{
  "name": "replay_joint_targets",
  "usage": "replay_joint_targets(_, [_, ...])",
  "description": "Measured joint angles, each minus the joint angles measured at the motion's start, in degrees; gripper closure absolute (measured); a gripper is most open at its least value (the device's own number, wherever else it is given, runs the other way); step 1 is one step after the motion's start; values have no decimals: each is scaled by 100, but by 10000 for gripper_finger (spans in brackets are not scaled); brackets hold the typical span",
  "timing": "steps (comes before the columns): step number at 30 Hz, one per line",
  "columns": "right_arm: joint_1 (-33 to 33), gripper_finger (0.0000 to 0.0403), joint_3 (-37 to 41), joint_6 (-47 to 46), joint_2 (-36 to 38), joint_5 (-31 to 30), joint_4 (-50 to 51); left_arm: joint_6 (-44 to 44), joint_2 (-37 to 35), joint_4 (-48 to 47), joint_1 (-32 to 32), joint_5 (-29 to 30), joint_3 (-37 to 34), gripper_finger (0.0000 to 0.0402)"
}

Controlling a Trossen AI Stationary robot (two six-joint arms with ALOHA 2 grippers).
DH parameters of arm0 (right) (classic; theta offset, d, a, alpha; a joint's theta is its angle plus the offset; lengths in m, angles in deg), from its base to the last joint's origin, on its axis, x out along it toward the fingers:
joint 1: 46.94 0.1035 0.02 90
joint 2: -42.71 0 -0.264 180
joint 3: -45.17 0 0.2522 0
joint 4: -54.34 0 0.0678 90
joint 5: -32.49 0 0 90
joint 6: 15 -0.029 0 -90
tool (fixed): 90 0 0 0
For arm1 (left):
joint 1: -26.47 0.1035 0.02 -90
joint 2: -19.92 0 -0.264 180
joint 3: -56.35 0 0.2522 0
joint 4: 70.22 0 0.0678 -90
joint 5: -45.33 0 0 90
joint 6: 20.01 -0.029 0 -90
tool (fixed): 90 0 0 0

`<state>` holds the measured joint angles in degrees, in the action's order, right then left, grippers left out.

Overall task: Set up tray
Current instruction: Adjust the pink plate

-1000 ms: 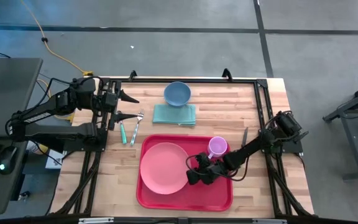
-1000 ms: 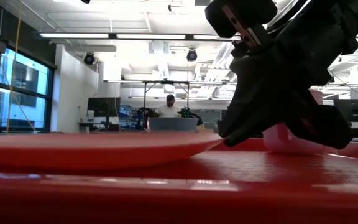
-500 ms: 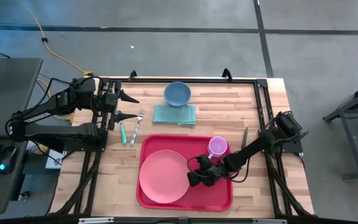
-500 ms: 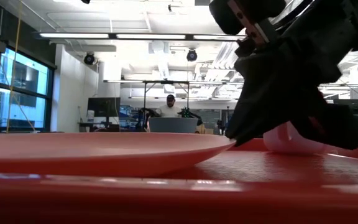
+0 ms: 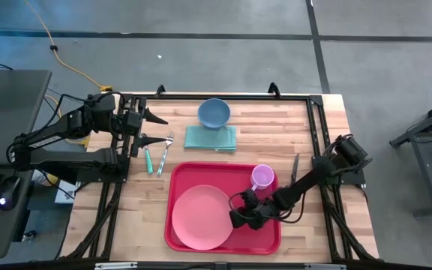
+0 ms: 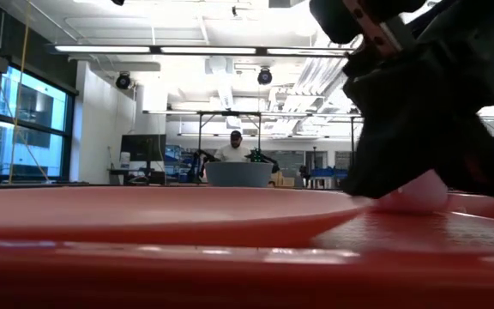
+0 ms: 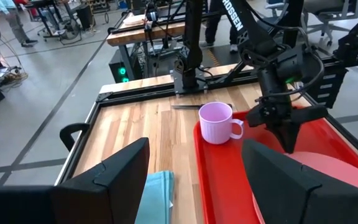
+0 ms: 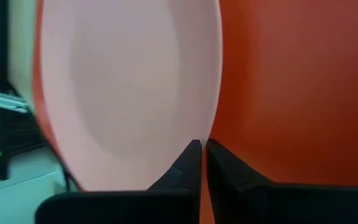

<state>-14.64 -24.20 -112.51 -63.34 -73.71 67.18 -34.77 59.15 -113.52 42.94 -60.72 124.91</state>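
The red tray [image 5: 265, 236] lies at the table's near middle. On it lie a round pink plate [image 5: 201, 217], toward the tray's near left, and a pink mug [image 5: 262, 177], at its far right corner. My right gripper [image 5: 238, 220] is shut, low over the tray, with its tips at the plate's right rim. My left gripper [image 5: 154, 129] hangs open above the table's far left, touching nothing. My right gripper's shut fingertips [image 8: 194, 158] meet the plate's right rim [image 8: 214, 118]. They slant down at it from the table's right. The plate lies flat on the tray. I cannot tell whether the tips only press against the rim or catch it between them.
A blue bowl [image 5: 214, 112] and a folded teal cloth [image 5: 210, 138] sit beyond the tray. A fork and a teal-handled utensil [image 5: 156, 156] lie at the left. A knife [image 5: 295, 165] lies right of the tray. A person shows in the room behind [image 6: 235, 148].
My right gripper has gone a little toward the table's near edge, staying at the plate's right rim. The plate has slid along the tray toward the near edge, still flat.
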Motion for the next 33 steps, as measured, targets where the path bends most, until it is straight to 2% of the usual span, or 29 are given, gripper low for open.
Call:
replay_joint_targets(7, [-1,402,-457,8,757,-32,2206,2,-2,-7,0,-2,0,115])
replay_joint_targets(13, [-3,402,-514,-46,1168,119,3072,4,-2,-7,0,-2,0,115])
replay_joint_targets(16, [1,402,-508,-107,1164,211,3072,4,-2,-7,0,-2,0,115])
replay_joint_targets(26, [56,396,-510,253,1164,-47,2455,8,-2,-7,1,-2,0,115])
replay_joint_targets(29, [89,371,-510,255,1163,-109,2396,8,-2,-7,0,-2,2,115])
replay_joint_targets(33, [88,312,-510,217,1045,12,2286,10,-2,-7,0,-2,1,115])
